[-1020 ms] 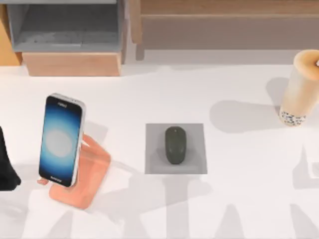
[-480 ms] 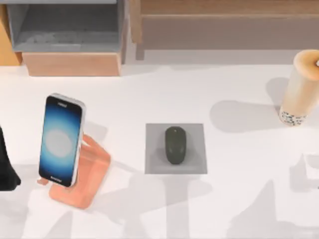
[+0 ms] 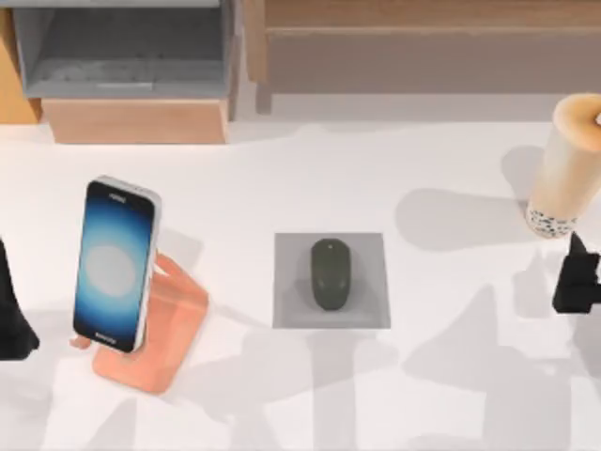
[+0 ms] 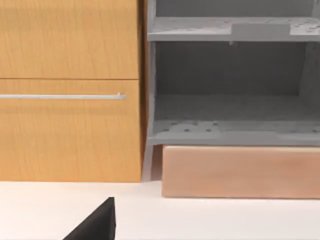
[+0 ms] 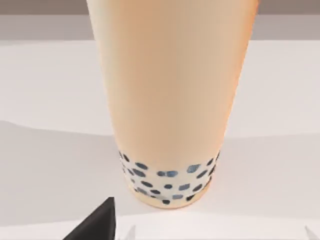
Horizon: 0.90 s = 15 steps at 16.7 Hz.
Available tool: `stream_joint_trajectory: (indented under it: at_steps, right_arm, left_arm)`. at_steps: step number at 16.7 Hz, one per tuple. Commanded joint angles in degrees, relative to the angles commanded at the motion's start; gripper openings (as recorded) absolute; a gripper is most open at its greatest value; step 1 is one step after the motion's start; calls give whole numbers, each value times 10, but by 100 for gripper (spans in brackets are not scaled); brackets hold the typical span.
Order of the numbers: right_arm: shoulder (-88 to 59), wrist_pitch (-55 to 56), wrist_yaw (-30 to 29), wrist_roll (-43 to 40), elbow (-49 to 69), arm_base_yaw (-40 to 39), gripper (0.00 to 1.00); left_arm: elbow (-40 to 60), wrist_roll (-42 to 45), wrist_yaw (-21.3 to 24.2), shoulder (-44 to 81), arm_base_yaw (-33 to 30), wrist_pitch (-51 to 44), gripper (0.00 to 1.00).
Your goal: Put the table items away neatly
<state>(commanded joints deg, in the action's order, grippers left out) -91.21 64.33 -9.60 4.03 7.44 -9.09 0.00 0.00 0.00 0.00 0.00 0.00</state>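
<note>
A: Location of the olive-grey computer mouse?

B: Flat on the grey square pad, roughly centred, long axis pointing toward the back of the table.

A: And the smartphone?

B: Well to the left of the pad, leaning back on the salmon-pink phone stand, blue screen lit and facing up.

A: The cup?

B: Far to the right of the pad and a little further back. Upright on the table, tan, with dark speckles round the base. Seen close up and head-on in the right wrist view.

A: Right gripper?

B: Also far right of the pad, level with it, just in front of the cup's base. Touching the cup or not: hard to say. Open or closed: cannot tell.

A: Left gripper?

B: Parked far left of the pad, beyond the phone stand. Open or closed: again, cannot tell. Facing a wooden drawer front with a slim metal handle, next to a grey open shelf unit.

A: Anything behind the pad?

B: Back and to the left, that same grey shelf unit on a pale wooden base.
</note>
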Motion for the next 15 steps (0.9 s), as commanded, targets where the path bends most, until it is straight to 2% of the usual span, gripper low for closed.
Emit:
stream_joint_trajectory:
  at_steps: [7,15]
  right_arm:
    - [-166,181,-50,-21,108,-38,100]
    - [-180,193,-54,-23,119,-37,100]
  left_arm:
    - [0,0,0,0,0,0,100]
    - [0,0,0,0,0,0,100]
